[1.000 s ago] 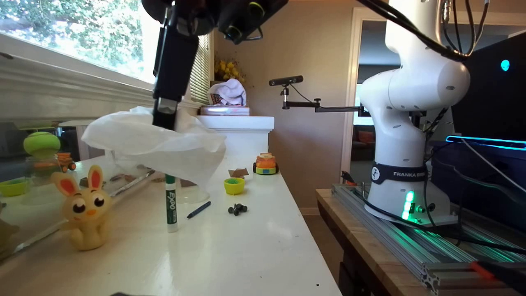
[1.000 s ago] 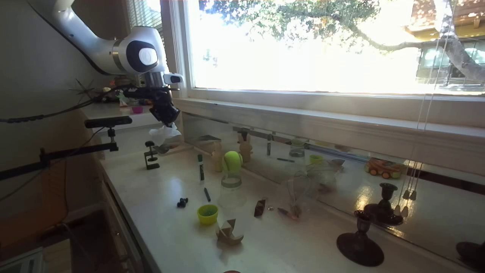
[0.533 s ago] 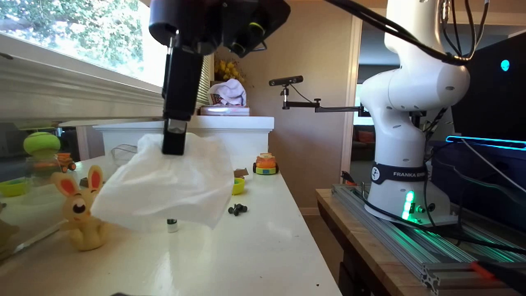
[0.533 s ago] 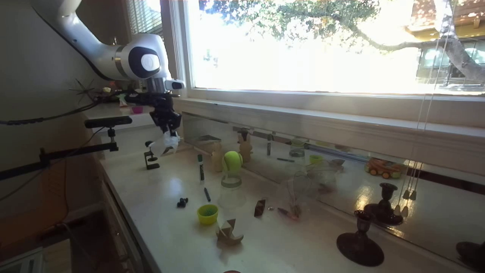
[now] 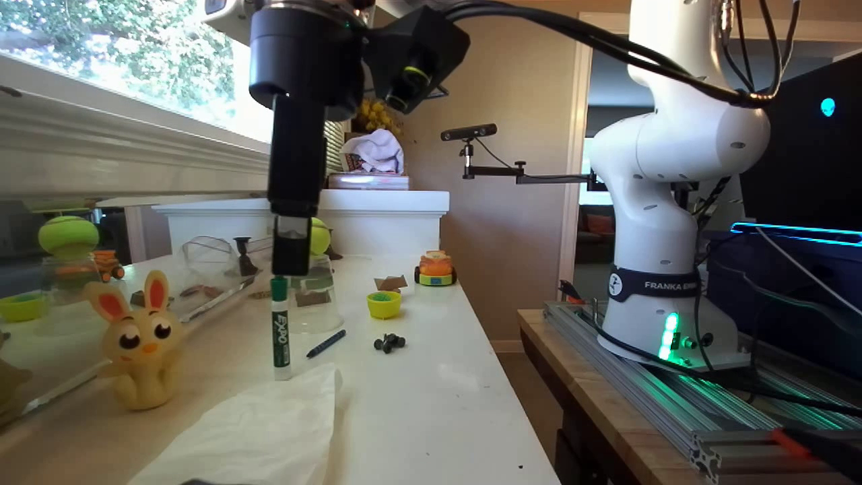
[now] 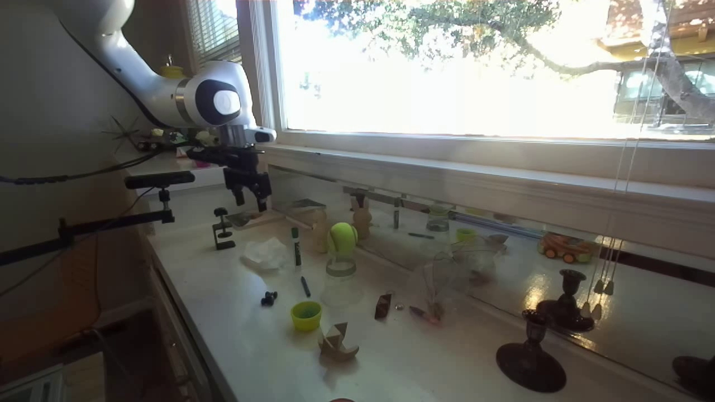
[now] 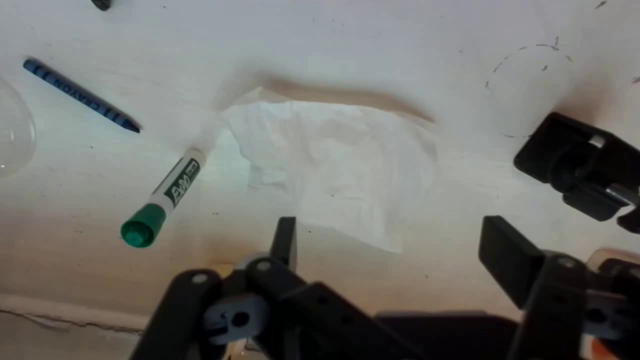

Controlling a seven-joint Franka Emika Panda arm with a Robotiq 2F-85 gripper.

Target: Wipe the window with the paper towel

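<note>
Overhead, and with nothing in its grasp, the end effector (image 7: 392,240) hangs above a white worktop (image 5: 438,404), its two fingers spread well apart and pointing down toward the paper towel (image 7: 340,165), which lies loose and wrinkled below. In the wrist view the towel sits mostly ahead of the fingertips, on the side away from the window (image 6: 447,84), with one pointed corner reaching back toward the gap between them. Its longer span, ragged as it is, runs roughly across that view, much the same way as the line from fingertip to fingertip, so a pinch made from here would probably bunch the towel along its length. A green-capped marker (image 7: 170,195) stands upright just beside one end of it, and a black clamp (image 7: 575,160) sits near the other; either might be nudged should the approach stray sideways. No wiping is under way, the glass rising behind and above the worktop while the towel lies ungripped; the coming move seems to call for a descent, perhaps with a small shift away from the window, and a pinch low enough to catch thin paper lying almost flush with the surface
</note>
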